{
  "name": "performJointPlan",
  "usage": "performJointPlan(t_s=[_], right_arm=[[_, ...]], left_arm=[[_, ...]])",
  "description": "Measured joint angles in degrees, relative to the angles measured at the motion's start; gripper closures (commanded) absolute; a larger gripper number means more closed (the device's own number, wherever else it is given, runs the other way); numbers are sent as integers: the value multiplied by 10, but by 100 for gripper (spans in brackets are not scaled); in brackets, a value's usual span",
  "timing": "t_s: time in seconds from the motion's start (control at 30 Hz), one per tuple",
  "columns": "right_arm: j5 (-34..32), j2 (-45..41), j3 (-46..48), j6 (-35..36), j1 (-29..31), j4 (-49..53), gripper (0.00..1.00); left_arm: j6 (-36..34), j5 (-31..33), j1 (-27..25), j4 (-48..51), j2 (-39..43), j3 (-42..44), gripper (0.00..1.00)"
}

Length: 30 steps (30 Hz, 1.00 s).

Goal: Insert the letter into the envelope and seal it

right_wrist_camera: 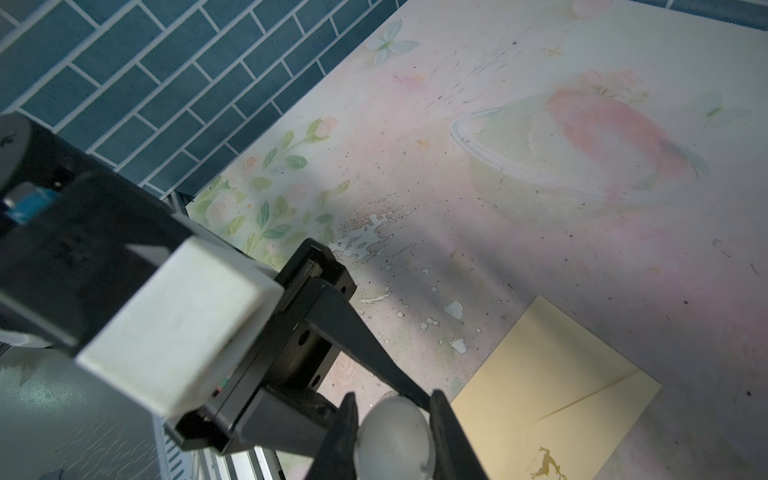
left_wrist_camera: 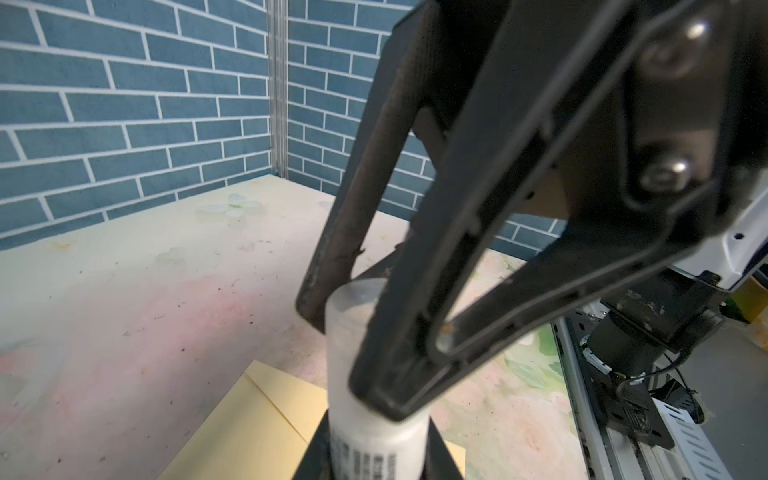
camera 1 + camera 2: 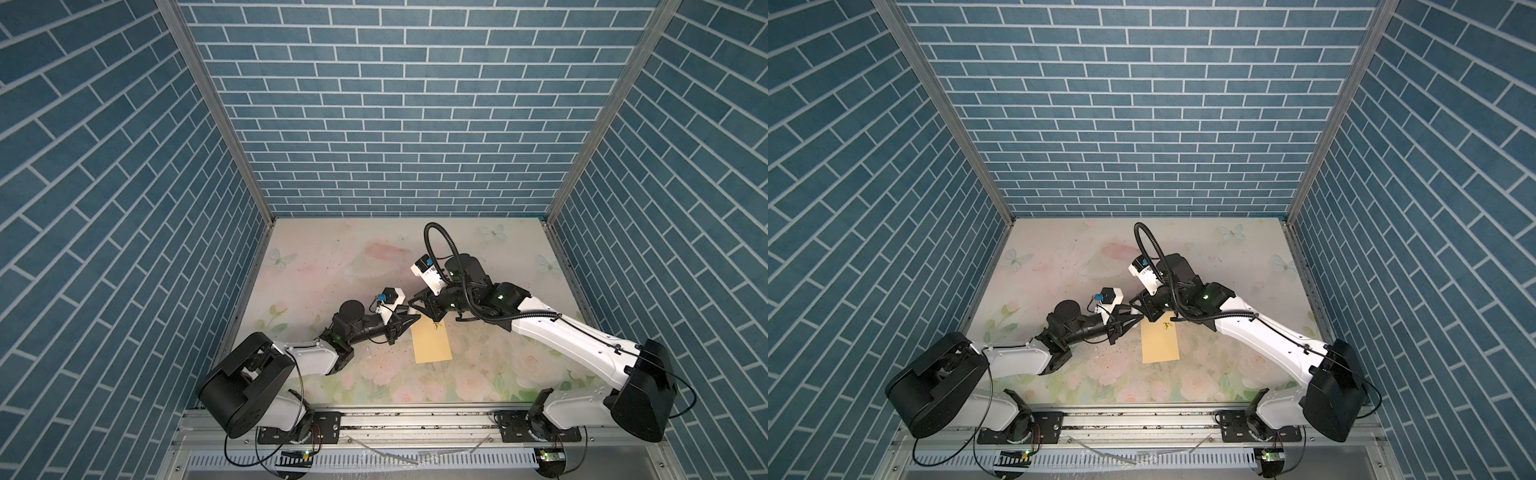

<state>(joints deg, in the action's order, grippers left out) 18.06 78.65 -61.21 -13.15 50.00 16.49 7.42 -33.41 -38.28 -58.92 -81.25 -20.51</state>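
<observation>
Meeting tip to tip over the far short end of the envelope (image 3: 432, 343), in both top views: left gripper (image 3: 415, 319) and right gripper (image 3: 414, 306), each clamped narrow on the same white glue stick (image 2: 376, 432).

From the left wrist view, right gripper (image 2: 349, 353) pinching the frosted upper part of the stick, with the left gripper's dark jaws flanking the printed body below. From the right wrist view, right gripper (image 1: 395, 451) pressed against both sides of the stick's rounded end.

Rows of black print on the label (image 2: 365, 457), too blurred to read. Stamped on the envelope near the end under the claws, a small gold figure (image 1: 548, 467) shaped like a leaping animal.

Envelope lying flat on the floral table mat (image 3: 332, 266), long edges running roughly front to back and slightly askew, pointed flap folded down against the body; glued or not, impossible to tell. Near short edge well apart from the aluminium front rail (image 3: 415, 415). Open mat on every side, with the widest stretch toward the blue brick-pattern back wall (image 3: 395, 124).

Stick held over the envelope's far end; touching the paper or just clear of it, cannot tell.
</observation>
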Motion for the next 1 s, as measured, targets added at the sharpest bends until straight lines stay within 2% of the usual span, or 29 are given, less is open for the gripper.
performJointPlan(t_s=[0.3, 0.7, 0.87, 1.0], right_arm=[[2, 35, 45, -36, 9, -88, 85], [-2, 48, 50, -46, 13, -113, 83], [-24, 28, 30, -44, 19, -82, 70], [-54, -9, 13, -43, 31, -38, 50]], left_arm=[[16, 13, 9, 39, -2, 17, 100], [27, 23, 13, 46, -4, 21, 100], [29, 23, 11, 38, 12, 21, 100], [33, 51, 10, 45, 73, 15, 100]])
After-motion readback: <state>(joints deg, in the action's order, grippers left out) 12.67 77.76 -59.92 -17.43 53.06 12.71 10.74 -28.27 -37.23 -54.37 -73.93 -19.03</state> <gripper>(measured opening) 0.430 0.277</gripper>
